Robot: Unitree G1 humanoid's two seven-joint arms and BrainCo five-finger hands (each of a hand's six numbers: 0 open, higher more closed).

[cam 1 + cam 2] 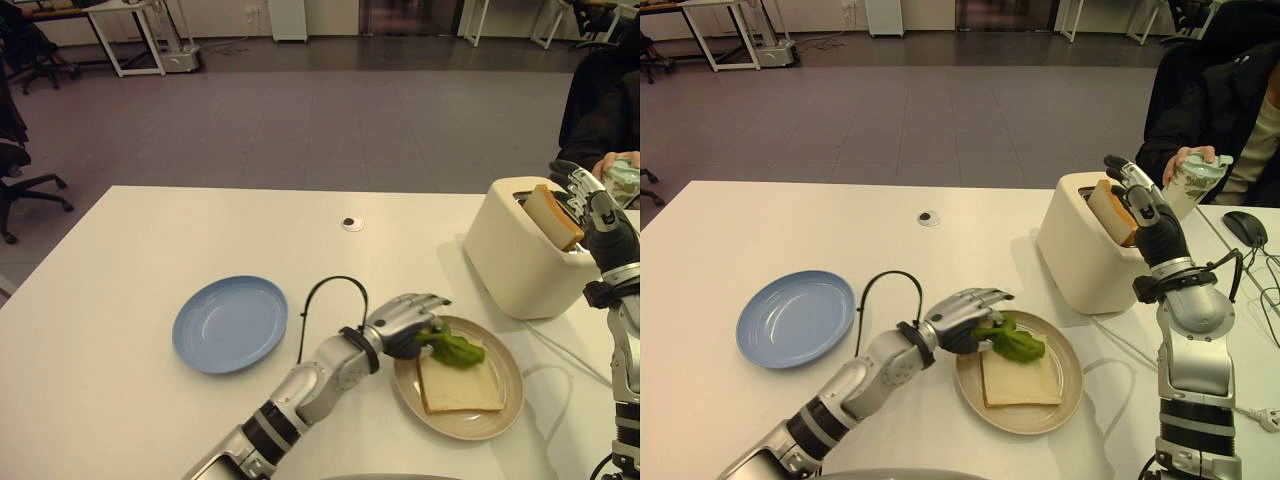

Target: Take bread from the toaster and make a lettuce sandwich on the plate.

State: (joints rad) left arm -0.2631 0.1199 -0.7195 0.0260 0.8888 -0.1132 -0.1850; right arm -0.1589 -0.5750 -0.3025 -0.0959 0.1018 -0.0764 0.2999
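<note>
Two slices in play. One bread slice (462, 388) lies flat on the tan plate (508, 412), near the front edge of the tabletop (130, 260). The second slice (556, 216) stands tilted in the slot of the white toaster (512, 262), its top part sticking out.

The left hand (404, 326) is curled around one end of the lettuce leaf (460, 350) and grips it. The leaf's free end is over the back edge of the flat slice; touching or just above, cannot tell. The right hand (1146, 214) is up at the toaster, open just to the right of the raised slice; it is not yet around it. The blue plate (230, 324) sits off to the left, well apart from the tan one.

The step in hand looks like laying the lettuce on the bottom slice, with the top slice next to come out.

To do it well, the left hand should carry the leaf toward the front so it sits centred on the bread, not over the rim. It should lower until the leaf rests, let go, then back out low to the left without dragging the leaf along. The leaf looks light and crumpled and may cling, so a clean release matters.

The right hand should draw the slice straight up along the slot, since a slanted pull could jam it or tip the toaster. It should also hold the slice clear until the left hand is off the plate.
</note>
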